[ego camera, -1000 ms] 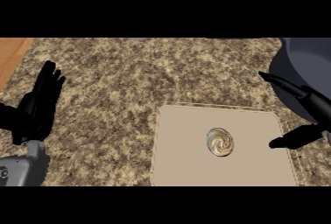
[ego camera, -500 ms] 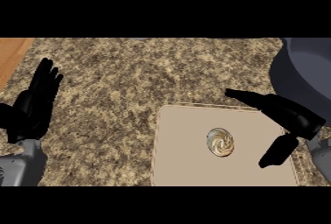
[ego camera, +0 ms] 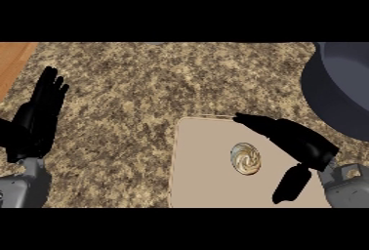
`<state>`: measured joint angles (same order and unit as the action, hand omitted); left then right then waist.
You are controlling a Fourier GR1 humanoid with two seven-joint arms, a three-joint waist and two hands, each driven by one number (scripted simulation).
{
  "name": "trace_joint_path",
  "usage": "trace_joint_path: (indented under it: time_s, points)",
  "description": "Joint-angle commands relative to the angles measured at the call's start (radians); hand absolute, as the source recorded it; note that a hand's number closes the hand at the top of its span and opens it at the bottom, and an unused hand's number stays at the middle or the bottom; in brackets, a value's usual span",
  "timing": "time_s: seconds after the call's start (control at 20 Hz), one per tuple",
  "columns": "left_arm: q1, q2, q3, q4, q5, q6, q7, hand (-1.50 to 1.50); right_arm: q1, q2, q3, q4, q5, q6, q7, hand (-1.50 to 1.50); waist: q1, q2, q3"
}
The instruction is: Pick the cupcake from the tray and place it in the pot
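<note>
On the speckled stone counter (ego camera: 144,93), lower middle of my head view, I log one flat beige tray (ego camera: 205,180), round-cornered, its near edge cut off by the view.

Item: cupcake (ego camera: 246,158), seen from above as a round swirl, sitting near the middle of the tray. Nothing touches it.

Item: pot (ego camera: 346,93), dark grey, at the upper right edge of the view, only partly in view, standing off the tray and apart from the cupcake.

Item: my right hand (ego camera: 299,141), over the tray just to the right of the cupcake. Fingers are stretched out straight toward the upper left, thumb hanging down separately; the hand is spread and grasps nothing.

Item: my left hand (ego camera: 36,119), at the left edge, fingers straight and pointing up, resting, holding nothing.

Item: strip of wooden surface (ego camera: 13,61) at the far upper left, beside the counter.
</note>
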<state>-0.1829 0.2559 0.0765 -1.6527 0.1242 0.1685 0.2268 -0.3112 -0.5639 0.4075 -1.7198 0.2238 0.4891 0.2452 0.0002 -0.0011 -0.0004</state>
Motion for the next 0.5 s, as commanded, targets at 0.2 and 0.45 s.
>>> trace_joint_path:
  time_s: [0.2,0.45]
  points:
    - [-0.047,-0.029,-0.008,0.036,-0.041,0.014,0.02,0.0,0.041,0.113,0.061,0.05,0.217,-0.026,0.055,-1.5,0.001,0.002,0.0]
    - [-0.012,-0.051,-0.005,-0.001,-0.047,-0.004,0.011,0.0,0.071,0.121,-0.022,0.126,0.28,-0.008,-0.094,-1.5,0.002,0.001,0.001]
